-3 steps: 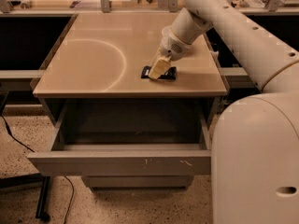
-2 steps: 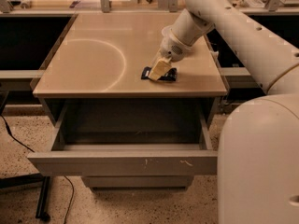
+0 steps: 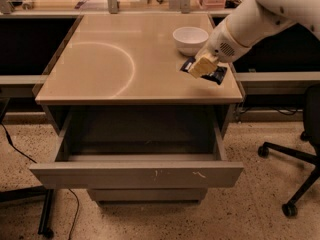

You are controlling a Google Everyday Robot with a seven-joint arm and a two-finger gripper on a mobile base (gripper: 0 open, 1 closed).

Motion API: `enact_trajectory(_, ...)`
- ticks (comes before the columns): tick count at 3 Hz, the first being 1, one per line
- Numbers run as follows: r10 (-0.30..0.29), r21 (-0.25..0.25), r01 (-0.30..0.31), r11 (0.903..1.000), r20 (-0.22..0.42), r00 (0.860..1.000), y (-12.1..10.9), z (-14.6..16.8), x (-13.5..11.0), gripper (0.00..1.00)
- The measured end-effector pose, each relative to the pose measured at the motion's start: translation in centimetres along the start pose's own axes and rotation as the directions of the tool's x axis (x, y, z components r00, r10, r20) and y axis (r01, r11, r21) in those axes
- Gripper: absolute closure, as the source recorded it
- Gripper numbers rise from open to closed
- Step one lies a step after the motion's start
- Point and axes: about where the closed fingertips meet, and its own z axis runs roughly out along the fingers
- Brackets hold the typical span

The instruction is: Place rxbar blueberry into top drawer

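Beside the white bowl [image 3: 190, 39], the gripper [image 3: 201, 66] clamps rxbar blueberry [image 3: 218, 74]; top drawer [image 3: 135, 175] stands open.

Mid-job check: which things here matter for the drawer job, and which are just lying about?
For the job: rxbar blueberry, near the table's front corner; gripper, directly over it; top drawer, open.
Lying about: white bowl on the table; office chair.
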Motion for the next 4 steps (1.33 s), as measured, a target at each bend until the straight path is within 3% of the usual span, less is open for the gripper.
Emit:
enact_trajectory(1, 0.1, 0.13, -0.098, 0.9866, -0.008, 0.995, 1.6, -4.5, 2.9, 1.0)
enact_trajectory(2, 0.196, 0.179, -0.19, 0.9652, -0.013, 0.981, 2.3, -6.5, 5.3, 1.0)
enact_trajectory(3, 0.188, 0.178, -0.183, 0.9669, -0.013, 0.982, 2.5, -6.5, 5.0, 1.0)
enact_trajectory(4, 0.24, 0.092, -0.238, 0.9669, -0.01, 0.971, 5.6, -5.4, 6.4, 1.0)
